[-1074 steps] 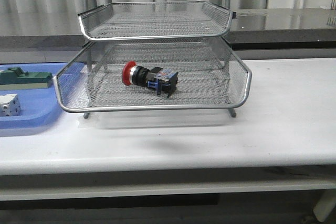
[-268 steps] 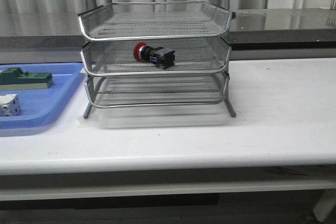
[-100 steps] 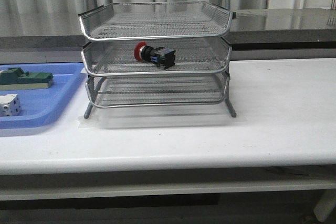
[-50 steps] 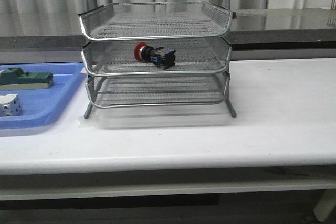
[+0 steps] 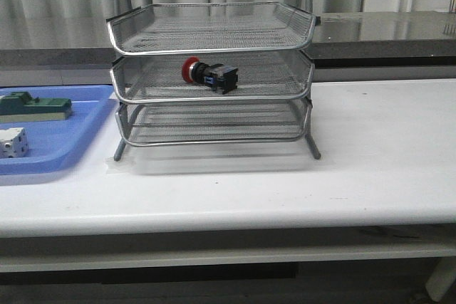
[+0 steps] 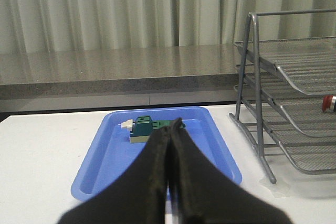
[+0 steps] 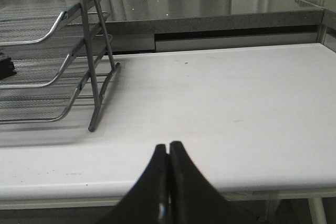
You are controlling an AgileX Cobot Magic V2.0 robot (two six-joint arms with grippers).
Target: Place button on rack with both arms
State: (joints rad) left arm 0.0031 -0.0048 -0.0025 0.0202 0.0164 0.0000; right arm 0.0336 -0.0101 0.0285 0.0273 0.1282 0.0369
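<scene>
The button (image 5: pixel 210 75) is seen lying on its side in the middle tier of the rack (image 5: pixel 214 80), red cap toward the left arm, while the left gripper (image 6: pixel 169 135) and right gripper (image 7: pixel 168 150) are pressed together, empty, well apart from it.

button (image 6: pixel 328 103): only its red cap shows, cut by the frame edge
blue tray (image 6: pixel 113 153): near end hidden behind left gripper (image 6: pixel 170 129)
</scene>
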